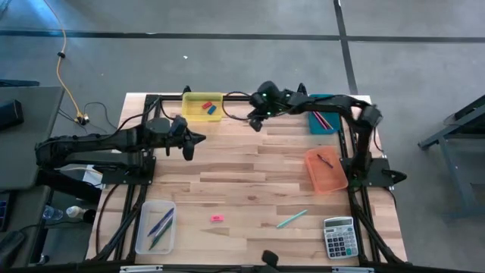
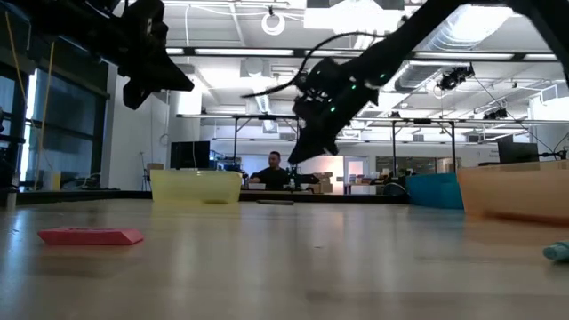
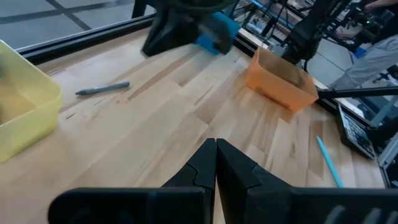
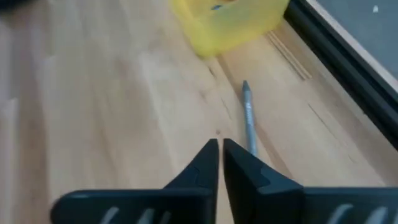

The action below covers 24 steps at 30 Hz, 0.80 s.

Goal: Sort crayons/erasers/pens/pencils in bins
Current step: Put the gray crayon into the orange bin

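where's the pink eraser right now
In the high view the pink eraser lies loose on the table's near half, between the clear bin and the teal stick.

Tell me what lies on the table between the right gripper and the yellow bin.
A grey pen lies on the bare wood between the right gripper and the yellow bin; the right wrist view shows it.

The yellow bin [image 1: 203,106] sits at the far edge of the table and holds a red eraser [image 1: 206,105] and a blue eraser [image 1: 213,111]. The teal bin [image 1: 323,121] is far along that edge from the yellow bin. The orange bin [image 1: 326,169] sits near the teal bin. The clear bin [image 1: 156,227] is at the near edge, well apart from the yellow bin. A pink eraser [image 1: 217,218] lies flat beside the clear bin.
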Motion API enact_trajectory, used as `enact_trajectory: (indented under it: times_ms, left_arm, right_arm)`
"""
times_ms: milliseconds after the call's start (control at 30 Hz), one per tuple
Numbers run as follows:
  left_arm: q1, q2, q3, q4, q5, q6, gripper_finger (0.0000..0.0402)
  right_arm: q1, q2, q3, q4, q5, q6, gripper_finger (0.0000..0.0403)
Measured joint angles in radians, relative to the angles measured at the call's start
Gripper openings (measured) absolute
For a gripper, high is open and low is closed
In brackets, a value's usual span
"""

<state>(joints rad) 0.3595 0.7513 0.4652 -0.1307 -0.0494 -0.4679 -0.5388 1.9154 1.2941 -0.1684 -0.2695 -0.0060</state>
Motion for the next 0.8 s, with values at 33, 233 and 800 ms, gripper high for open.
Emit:
enact_trajectory:
  times_ms: [33,233,800]
  left_arm:
    - [0.0,0.0,0.0,0.0,-0.001,0.0,0.0]
    - [0.0,0.0,0.0,0.0,-0.006,-0.018,0.0]
    - [-0.002,0.0,0.0,0.0,-0.007,-0.026,0.0]
  right_arm:
    - [-0.001,0.03,0.025,-0.009,0.0,0.002,0.0023]
    - [0.003,0.171,0.163,-0.141,0.098,0.003,0.0112]
    - [-0.007,0.321,0.322,-0.279,0.107,-0.066,0.0118]
